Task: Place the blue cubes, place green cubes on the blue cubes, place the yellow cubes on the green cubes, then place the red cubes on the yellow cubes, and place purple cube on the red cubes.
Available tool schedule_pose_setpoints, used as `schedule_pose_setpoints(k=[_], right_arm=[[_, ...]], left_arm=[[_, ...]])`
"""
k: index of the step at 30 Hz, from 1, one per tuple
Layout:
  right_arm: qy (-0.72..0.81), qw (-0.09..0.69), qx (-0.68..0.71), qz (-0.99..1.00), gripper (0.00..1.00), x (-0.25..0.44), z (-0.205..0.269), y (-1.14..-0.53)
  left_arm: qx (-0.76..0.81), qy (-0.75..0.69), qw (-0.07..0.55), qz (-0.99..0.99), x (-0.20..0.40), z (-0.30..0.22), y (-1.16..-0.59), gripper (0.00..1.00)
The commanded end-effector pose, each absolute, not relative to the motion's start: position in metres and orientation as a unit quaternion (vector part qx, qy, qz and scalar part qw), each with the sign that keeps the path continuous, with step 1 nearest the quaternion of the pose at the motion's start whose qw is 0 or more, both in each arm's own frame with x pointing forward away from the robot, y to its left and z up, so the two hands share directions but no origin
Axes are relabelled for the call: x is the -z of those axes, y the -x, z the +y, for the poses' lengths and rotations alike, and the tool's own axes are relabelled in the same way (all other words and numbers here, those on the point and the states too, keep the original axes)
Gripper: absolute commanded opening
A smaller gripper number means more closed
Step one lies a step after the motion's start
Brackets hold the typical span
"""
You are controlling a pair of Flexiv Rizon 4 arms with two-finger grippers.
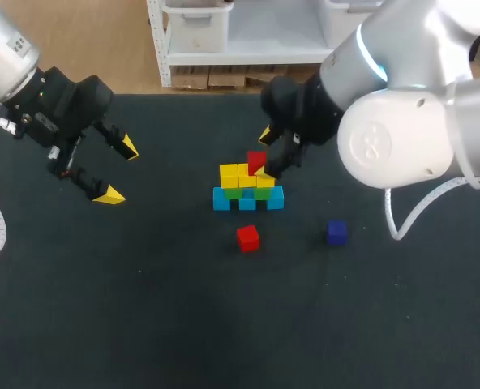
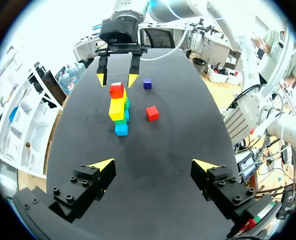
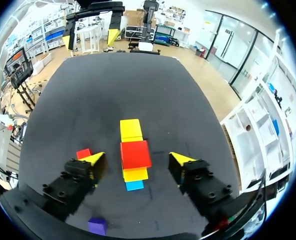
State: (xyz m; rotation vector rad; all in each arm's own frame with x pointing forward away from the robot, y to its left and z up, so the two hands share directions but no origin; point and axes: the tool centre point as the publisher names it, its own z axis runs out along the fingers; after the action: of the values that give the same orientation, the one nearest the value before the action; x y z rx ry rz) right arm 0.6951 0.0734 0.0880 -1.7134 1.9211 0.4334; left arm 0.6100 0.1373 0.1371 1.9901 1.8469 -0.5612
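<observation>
One red cube (image 1: 256, 160) already sits on the yellow cubes (image 1: 238, 174), topping a stack whose green cubes (image 1: 234, 193) rest on the blue cubes (image 1: 221, 198) near the middle of the table (image 1: 143, 308). The right hand (image 3: 136, 159) hangs around that top cube with its fingers spread wide, one on each side and both apart from it, gripping nothing. I judge the red layer half done: the second red cube (image 1: 248, 237) lies loose on the table just in front of the stack, and the purple cube (image 1: 336, 232) stands farther to the right. The next move calls for lifting the right hand straight up without brushing the stack, then fetching the loose red cube and setting it beside the first. The left hand (image 2: 154, 165) hovers well off to the left, wide open and empty. The table's surface is dark and matte. The two loose cubes stand well apart, which leaves room for a grasp from above.
</observation>
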Motion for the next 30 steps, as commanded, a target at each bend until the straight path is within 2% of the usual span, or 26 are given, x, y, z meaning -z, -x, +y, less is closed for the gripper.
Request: schedule_pose_setpoints(k=[1, 13, 30], right_arm=[[0.634, 0.268, -0.163, 0.707, 1.0, -0.096, 0.063, -0.692], [0.633, 0.293, -0.198, 0.688, 1.0, -0.107, -0.002, -0.669], [0.614, 0.324, -0.24, 0.679, 1.0, -0.077, -0.076, -0.65]], left_arm=[[0.199, -0.706, 0.186, 0.653, -0.136, 0.139, -0.609, 1.0], [0.199, -0.706, 0.186, 0.653, -0.136, 0.139, -0.609, 1.0], [0.199, -0.706, 0.186, 0.653, -0.136, 0.139, -0.609, 1.0]])
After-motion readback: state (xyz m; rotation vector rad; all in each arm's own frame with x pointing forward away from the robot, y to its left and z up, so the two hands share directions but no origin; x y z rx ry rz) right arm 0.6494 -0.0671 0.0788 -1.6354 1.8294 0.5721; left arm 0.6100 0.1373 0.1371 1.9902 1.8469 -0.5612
